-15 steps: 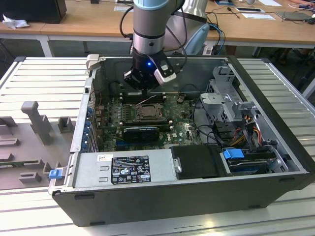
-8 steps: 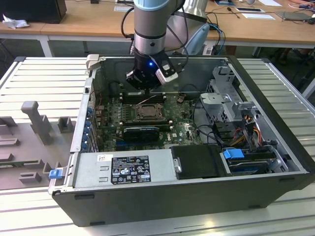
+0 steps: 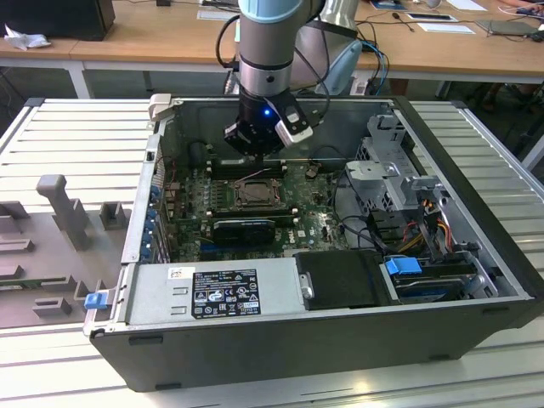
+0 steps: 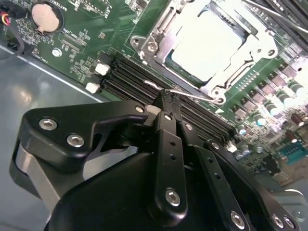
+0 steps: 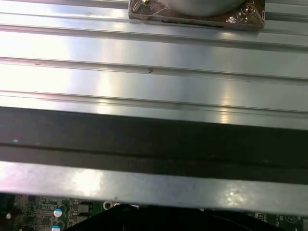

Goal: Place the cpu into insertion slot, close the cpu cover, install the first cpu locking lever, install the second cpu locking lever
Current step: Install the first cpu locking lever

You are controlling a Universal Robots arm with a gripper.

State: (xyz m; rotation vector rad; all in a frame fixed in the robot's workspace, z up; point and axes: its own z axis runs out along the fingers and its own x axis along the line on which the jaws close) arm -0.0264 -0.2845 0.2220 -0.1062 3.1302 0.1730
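Fingers (image 4: 167,103) pinched on locking lever (image 4: 185,94) — cpu (image 4: 207,41) seated, cover (image 4: 159,29) down.

We are seeing a green circuit board (image 4: 86,53) w/ black memory slots (image 4: 139,72). The cpu (image 4: 207,41) is showing dull silver, the cpu cover (image 4: 159,36) bright silver. The gripper (image 4: 166,103) is matte black w/ silver screws. The case (image 3: 340,340) is dark grey; blue clips (image 3: 404,265) are showing inside.

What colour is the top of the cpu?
Dull silver; the cpu shows best in the second wrist view.
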